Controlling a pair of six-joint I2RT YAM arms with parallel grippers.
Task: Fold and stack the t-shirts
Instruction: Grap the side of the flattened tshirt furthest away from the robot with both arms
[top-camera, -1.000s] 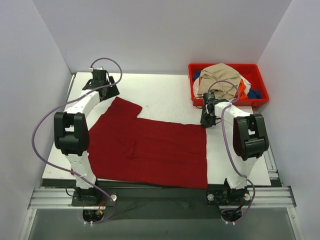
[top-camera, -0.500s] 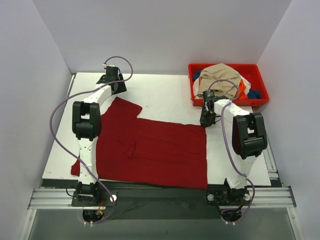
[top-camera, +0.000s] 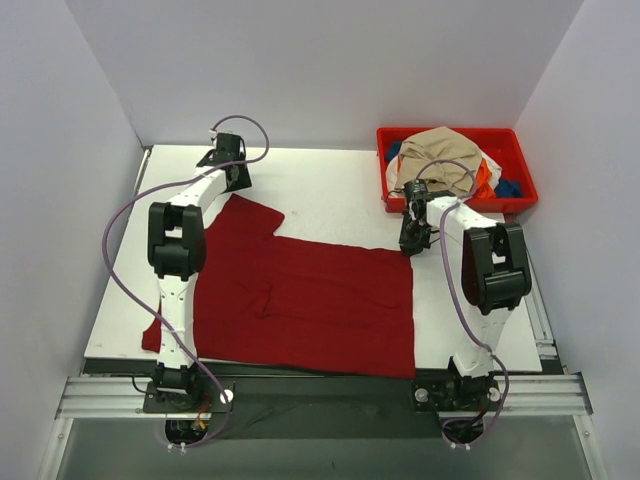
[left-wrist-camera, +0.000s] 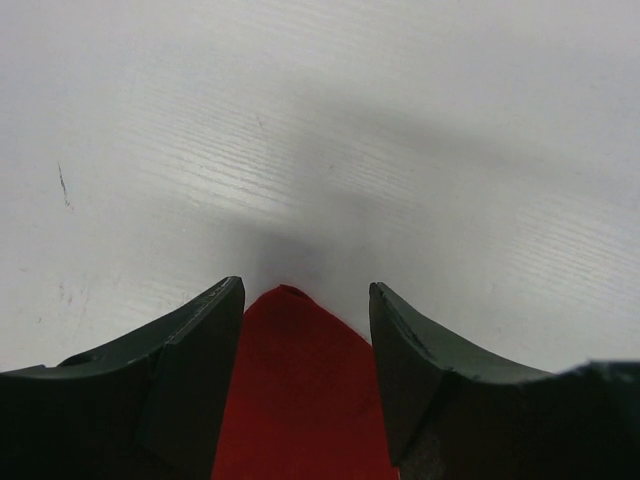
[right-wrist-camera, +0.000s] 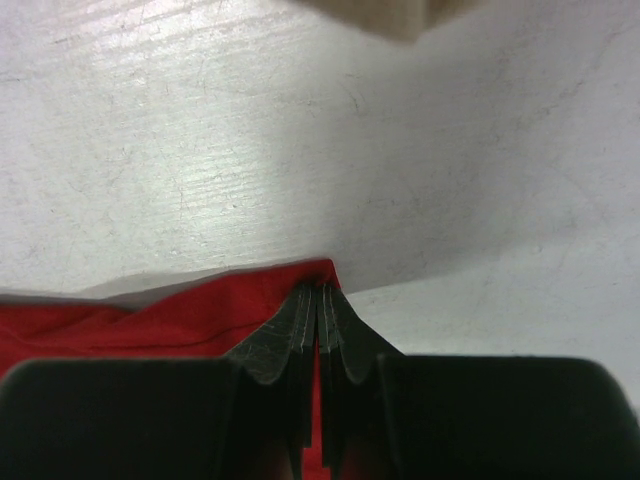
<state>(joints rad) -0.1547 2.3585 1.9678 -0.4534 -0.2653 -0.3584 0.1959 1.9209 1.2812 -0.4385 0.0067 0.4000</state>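
Bin (top-camera: 505, 132): beyond your right hand (right-wrist-camera: 320, 290), heaped t-shirts (top-camera: 440, 155).
Dark red t-shirt (top-camera: 320, 300): flat, lengthwise between your hands.
Left hand (left-wrist-camera: 305, 288): wide, astride sleeve (left-wrist-camera: 295, 390).
Right hand: pinching corner (right-wrist-camera: 290, 278).

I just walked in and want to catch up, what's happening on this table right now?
Two robot arms are working on a dark red cloth t-shirt spread flat on the white table. The right gripper is shut on the shirt's far right corner. The left gripper has its jaws open either side of the far left sleeve tip, not yet clamped. More t-shirts, tan on top, sit heaped in the red plastic bin.
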